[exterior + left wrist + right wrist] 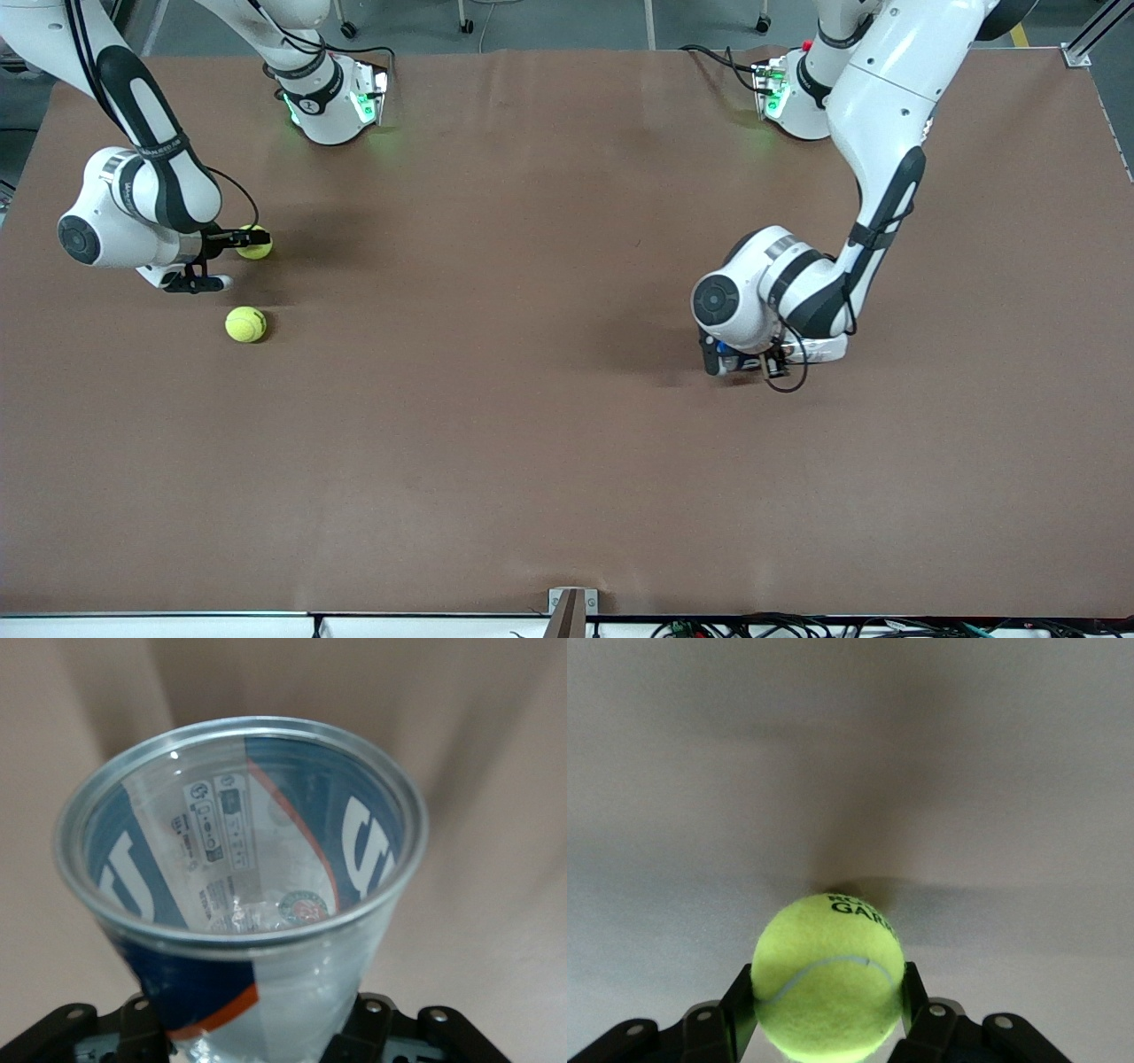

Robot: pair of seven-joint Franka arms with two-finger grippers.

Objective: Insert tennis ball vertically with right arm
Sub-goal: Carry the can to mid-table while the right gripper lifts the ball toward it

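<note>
Your right gripper (828, 1014) sits low at the right arm's end of the brown table (532, 443), its fingers (740, 1001) pressed against both sides of a tennis ball (828, 988), which rests on the tabletop. A second tennis ball (245, 324) lies loose just beside it, nearer the front camera. Your left gripper (257, 1032), low over the table toward the left arm's end, is clamped on a clear plastic ball can (239, 859) with a blue and orange label, its open mouth facing the wrist camera.
</note>
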